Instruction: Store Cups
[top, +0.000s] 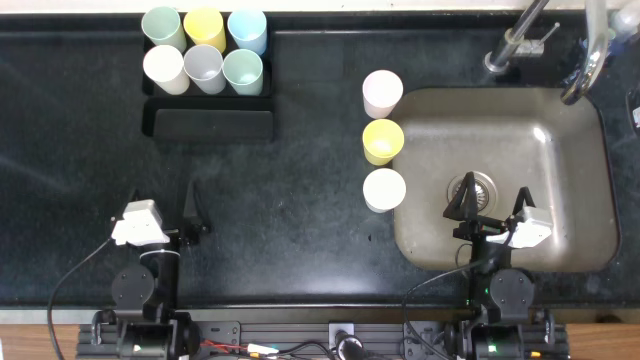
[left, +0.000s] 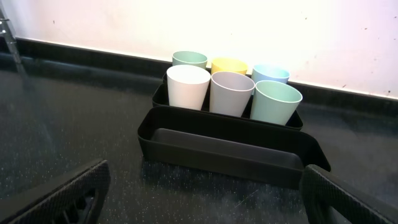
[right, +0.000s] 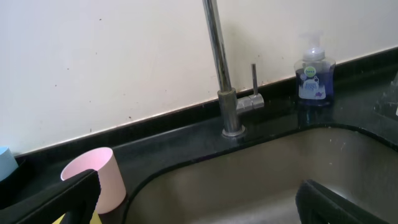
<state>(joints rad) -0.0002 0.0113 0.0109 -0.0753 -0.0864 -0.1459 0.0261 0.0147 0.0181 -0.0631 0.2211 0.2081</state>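
Observation:
Three loose cups stand upright in a line on the black counter beside the sink's left rim: a pink cup (top: 382, 92) (right: 94, 177), a yellow cup (top: 383, 141) and a white cup (top: 384, 189). A black tray (top: 210, 124) (left: 224, 152) at the back left holds several pastel cups (top: 204, 66) (left: 231, 92) in its rear section; its front section is bare. My left gripper (top: 165, 207) (left: 205, 211) sits open near the front edge, facing the tray with nothing between its fingers. My right gripper (top: 489, 205) (right: 199, 211) is open over the sink, holding nothing.
The steel sink (top: 560, 150) (right: 261, 180) takes up the right side, its drain (top: 470, 187) close under my right gripper. A faucet (top: 515, 40) (right: 219, 68) and a soap bottle (right: 315, 76) stand behind it. Bare counter (top: 290, 200) lies between tray and loose cups.

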